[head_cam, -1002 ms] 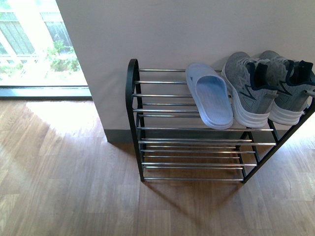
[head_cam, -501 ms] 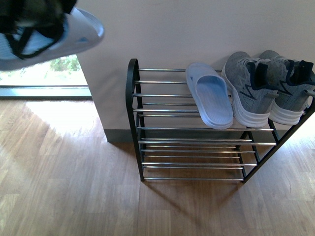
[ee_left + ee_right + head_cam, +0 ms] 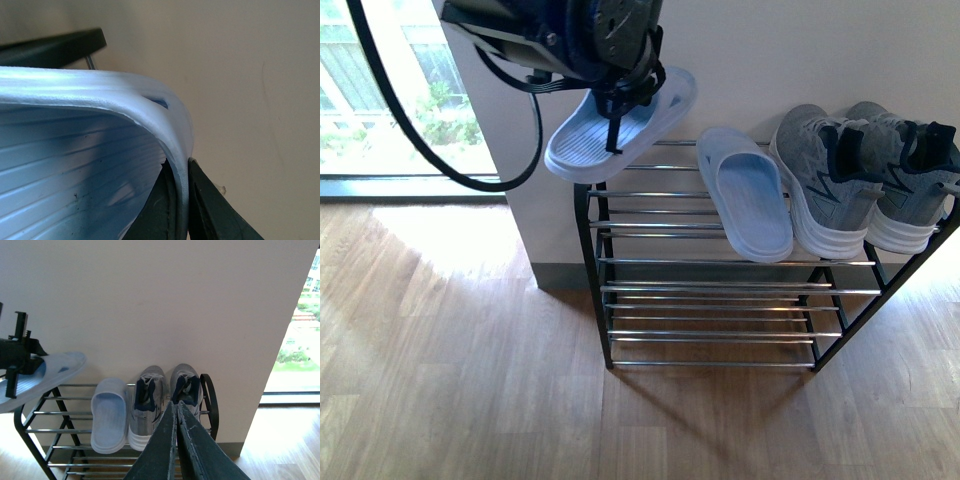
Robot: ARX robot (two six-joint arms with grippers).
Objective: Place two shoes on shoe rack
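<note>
My left gripper point(image 3: 623, 100) is shut on the side rim of a pale blue slide point(image 3: 620, 125), which hangs tilted, sole down, just above the left end of the shoe rack point(image 3: 588, 200). In the left wrist view the slide's rim point(image 3: 172, 130) is pinched between the black fingers point(image 3: 210, 210). A matching slide point(image 3: 745, 195) and two grey sneakers point(image 3: 825, 180) lie on the top tier. My right gripper point(image 3: 175, 405) is shut and empty, well back from the rack point(image 3: 212, 405), and looks onto the sneakers point(image 3: 147, 402).
The rack stands against a pale wall point(image 3: 760, 60) on a wooden floor point(image 3: 470, 380). A bright window point(image 3: 380, 100) is at the left. A black cable point(image 3: 410, 130) loops down from the left arm. Lower tiers point(image 3: 710, 315) hold nothing.
The left arm has come in from the upper left with the slide and carried it right and down to the rack's left end. The shoes on the rack have not moved.
</note>
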